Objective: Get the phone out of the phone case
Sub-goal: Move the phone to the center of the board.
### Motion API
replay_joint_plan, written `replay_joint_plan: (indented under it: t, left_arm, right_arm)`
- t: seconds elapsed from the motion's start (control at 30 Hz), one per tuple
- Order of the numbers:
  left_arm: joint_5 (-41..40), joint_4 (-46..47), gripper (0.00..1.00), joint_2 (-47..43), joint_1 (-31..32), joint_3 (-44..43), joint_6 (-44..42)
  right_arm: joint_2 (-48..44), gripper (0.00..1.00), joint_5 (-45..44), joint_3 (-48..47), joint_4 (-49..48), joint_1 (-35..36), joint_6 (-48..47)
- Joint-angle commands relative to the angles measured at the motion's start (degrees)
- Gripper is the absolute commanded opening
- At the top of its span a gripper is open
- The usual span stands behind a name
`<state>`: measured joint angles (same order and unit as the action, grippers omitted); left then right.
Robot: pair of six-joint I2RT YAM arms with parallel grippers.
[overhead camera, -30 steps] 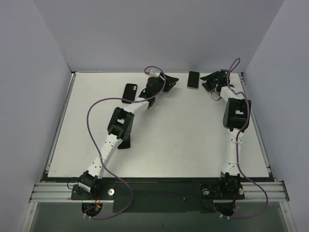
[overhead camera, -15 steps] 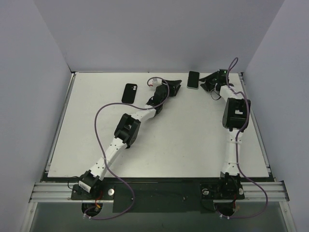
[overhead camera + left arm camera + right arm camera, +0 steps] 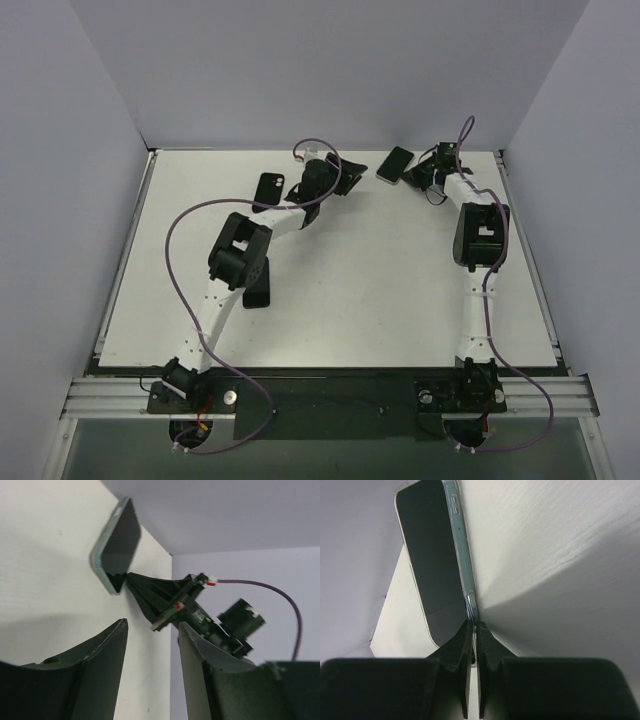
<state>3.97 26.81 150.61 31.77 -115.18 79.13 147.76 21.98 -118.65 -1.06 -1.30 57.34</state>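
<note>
The phone [image 3: 394, 164], dark screen with a pale green rim, is at the far edge of the table, turned at an angle. My right gripper [image 3: 416, 173] is shut against its long edge near one corner; the right wrist view shows both fingers pressed against the rim [image 3: 474, 628] of the phone [image 3: 435, 560]. The left wrist view shows the phone [image 3: 119, 540] lying flat on the table, the right gripper's fingers [image 3: 145, 591] against it. My left gripper [image 3: 350, 172] is open and empty, just left of the phone, its jaws [image 3: 150, 630] spread. A black case [image 3: 270, 187] lies flat further left.
The white table [image 3: 360, 290] is walled by grey panels on three sides. The far wall is close behind the phone and both grippers. Purple cables loop over both arms. The left arm's elbow [image 3: 240, 255] hangs over the table's left middle.
The right gripper has turned the phone from straight to slanted and shifted it a little left, still flat on the table. The left gripper swung toward the phone, then drew back slightly left.
</note>
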Motion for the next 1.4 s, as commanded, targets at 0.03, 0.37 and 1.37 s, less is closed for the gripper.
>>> replay_joint_plan:
  t: [0.03, 0.37, 1.37]
  left_arm:
    - [2.89, -0.96, 0.55, -19.88, -0.65, 8.99, -11.44]
    - [3.06, -7.91, 0.55, -34.5, -1.71, 22.08, -18.66]
    - [7.99, -30.93, 0.75, -63.57, -1.36, 41.61, -35.34]
  right_arm:
    - [-2.47, 0.0, -2.64, 2.45, 12.05, 2.62, -3.99]
    - [-15.04, 0.0, 1.48, 22.57, 3.72, 7.01, -4.17]
    - [-5.21, 0.63, 6.67, 8.7, -5.97, 1.04, 0.67]
